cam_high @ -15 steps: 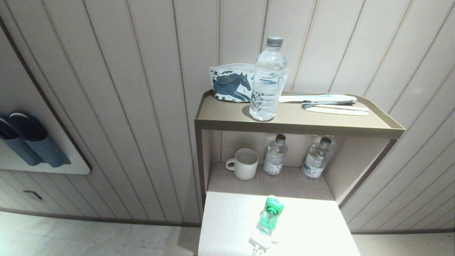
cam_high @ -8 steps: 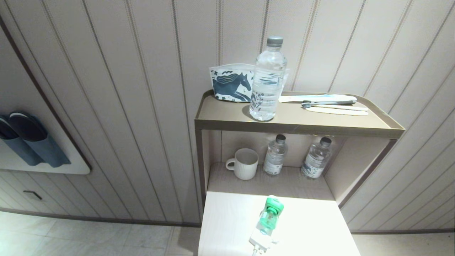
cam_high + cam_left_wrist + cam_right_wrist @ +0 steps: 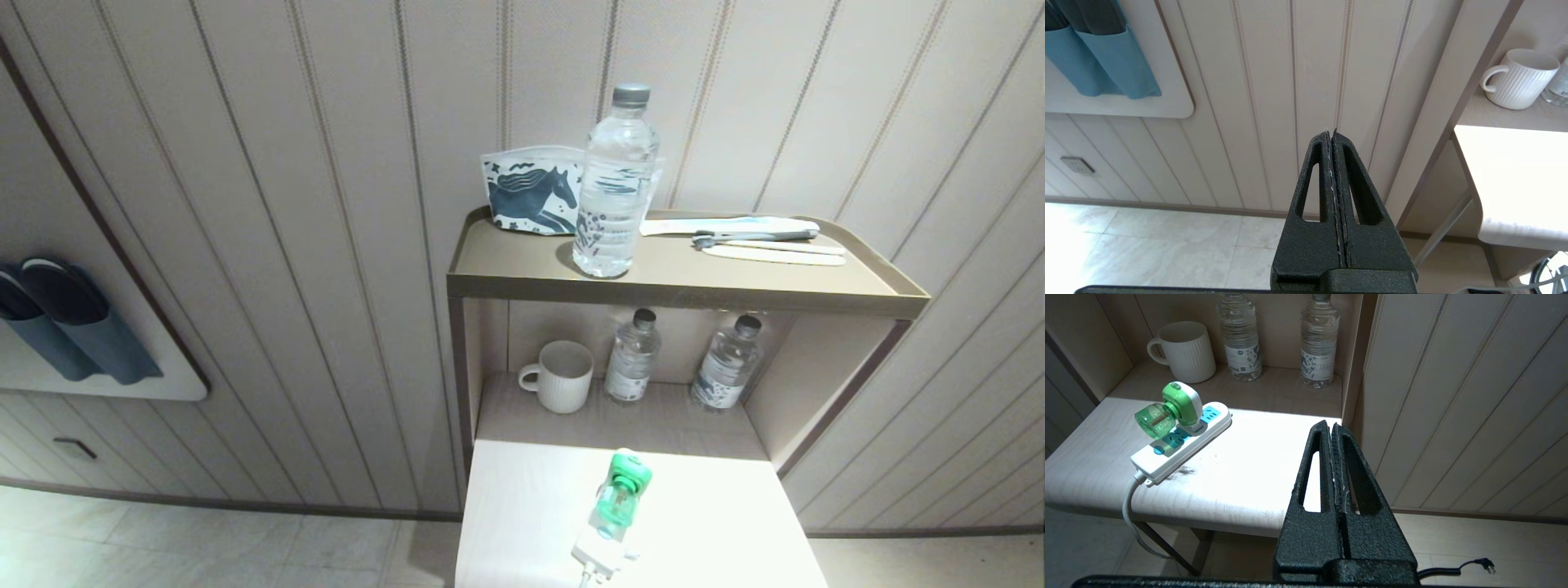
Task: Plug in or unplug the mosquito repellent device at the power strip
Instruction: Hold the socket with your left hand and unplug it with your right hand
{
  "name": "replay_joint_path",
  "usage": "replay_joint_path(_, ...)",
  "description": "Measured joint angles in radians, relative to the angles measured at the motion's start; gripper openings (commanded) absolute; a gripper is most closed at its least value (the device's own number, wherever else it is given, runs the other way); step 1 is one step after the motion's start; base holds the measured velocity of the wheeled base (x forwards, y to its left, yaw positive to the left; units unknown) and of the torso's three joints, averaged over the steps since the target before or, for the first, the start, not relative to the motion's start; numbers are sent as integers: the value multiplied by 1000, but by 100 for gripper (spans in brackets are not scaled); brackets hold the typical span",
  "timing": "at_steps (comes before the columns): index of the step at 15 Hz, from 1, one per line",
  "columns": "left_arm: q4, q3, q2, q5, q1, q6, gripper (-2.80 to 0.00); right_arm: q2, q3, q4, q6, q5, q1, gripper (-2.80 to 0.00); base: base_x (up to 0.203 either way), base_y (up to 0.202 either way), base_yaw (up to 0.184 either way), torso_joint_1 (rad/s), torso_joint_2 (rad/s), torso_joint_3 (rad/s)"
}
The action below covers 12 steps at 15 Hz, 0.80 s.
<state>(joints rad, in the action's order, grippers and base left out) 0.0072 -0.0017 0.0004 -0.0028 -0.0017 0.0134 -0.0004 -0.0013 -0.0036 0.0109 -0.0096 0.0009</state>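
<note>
- Currently the mosquito repellent device (image 3: 1169, 410) is sitting plugged into the power strip (image 3: 1182, 443), in the socket face second from the far end, its green bottle leaning out over the strip toward the cord end.
- The power strip is lying diagonally on the pale tabletop (image 3: 1241, 473), its white cord (image 3: 1133, 514) dropping over the near edge.
- The right pincer (image 3: 1331, 426) is hanging off the tabletop's right side, well apart from the device; its jaws are pressed together and pinching nothing.
- The left pincer (image 3: 1329, 132) is hanging left of the tabletop, facing the wall panel; its jaws are likewise pressed together, empty.
- A mug (image 3: 1184, 351) and two water bottles (image 3: 1240, 335) are standing on the shelf behind the strip, clear of the work.
- Judgement: with the device seated, the plugging in is finished. Nothing remains to be done: the jaws are shut and the arm is at rest, clear of the device.
</note>
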Motion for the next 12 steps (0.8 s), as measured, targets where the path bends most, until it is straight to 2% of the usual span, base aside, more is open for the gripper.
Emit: replay_joint_path(12,0,2,0,0,0,-3,-280,0,1,0,-6,0,-2,-280,0,0,0,0,0,0)
